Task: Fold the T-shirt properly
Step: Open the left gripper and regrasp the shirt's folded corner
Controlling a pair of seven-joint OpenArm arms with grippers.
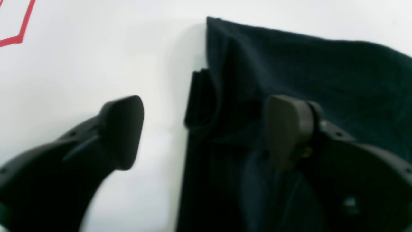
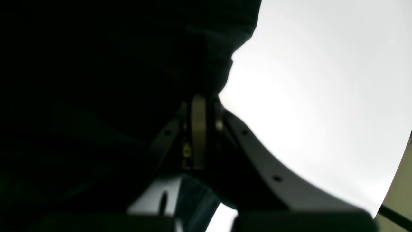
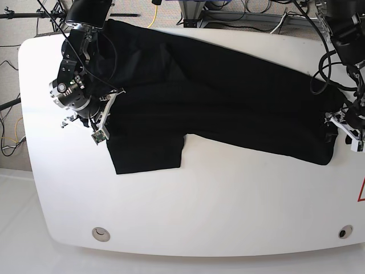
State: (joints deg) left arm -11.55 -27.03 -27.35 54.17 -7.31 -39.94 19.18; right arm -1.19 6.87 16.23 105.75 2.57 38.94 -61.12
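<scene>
The black T-shirt (image 3: 228, 97) lies spread across the white table (image 3: 228, 200), with one sleeve (image 3: 148, 151) pointing toward the front. My left gripper (image 3: 337, 124) is at the shirt's right end. In the left wrist view it (image 1: 206, 129) is open and straddles the shirt's folded edge (image 1: 199, 100), with one finger (image 1: 124, 129) over bare table and the other (image 1: 288, 129) over cloth. My right gripper (image 3: 104, 114) is at the shirt's left edge. In the right wrist view it (image 2: 199, 106) is shut on the dark cloth (image 2: 112, 64).
A red tape mark (image 3: 361, 191) lies at the table's right edge and also shows in the left wrist view (image 1: 19, 35). Two round holes (image 3: 101, 232) (image 3: 342, 232) sit near the front edge. Cables (image 3: 239, 11) lie behind the table.
</scene>
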